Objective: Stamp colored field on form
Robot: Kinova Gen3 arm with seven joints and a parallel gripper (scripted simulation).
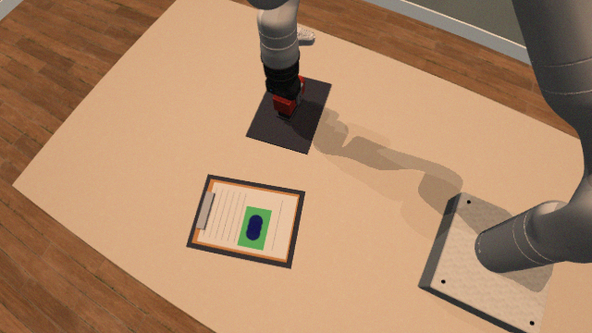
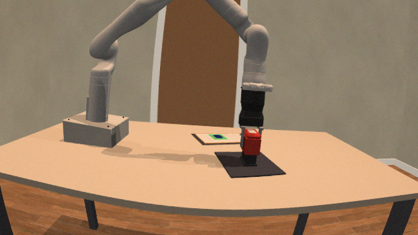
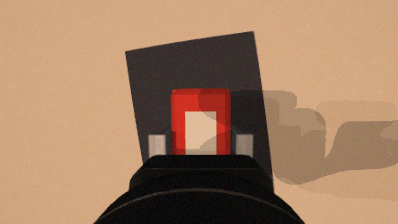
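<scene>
My gripper (image 2: 251,143) is shut on the red stamp (image 2: 251,145), which stands upright with its dark base on or just above the dark mat (image 2: 249,166). The stamp (image 1: 284,103) shows over the mat (image 1: 289,115) in the top view too. In the wrist view the stamp's red top (image 3: 201,120) sits between my two grey fingers, over the mat (image 3: 200,90). The form on its clipboard (image 1: 246,219) lies nearer the front, with a green field (image 1: 254,228) that carries a dark blue ink mark (image 1: 253,227).
The arm's grey base plate (image 1: 486,268) stands at the right of the table. The arm's shadow runs from the mat toward the base. The clipboard (image 2: 218,139) lies beyond the mat in the exterior view.
</scene>
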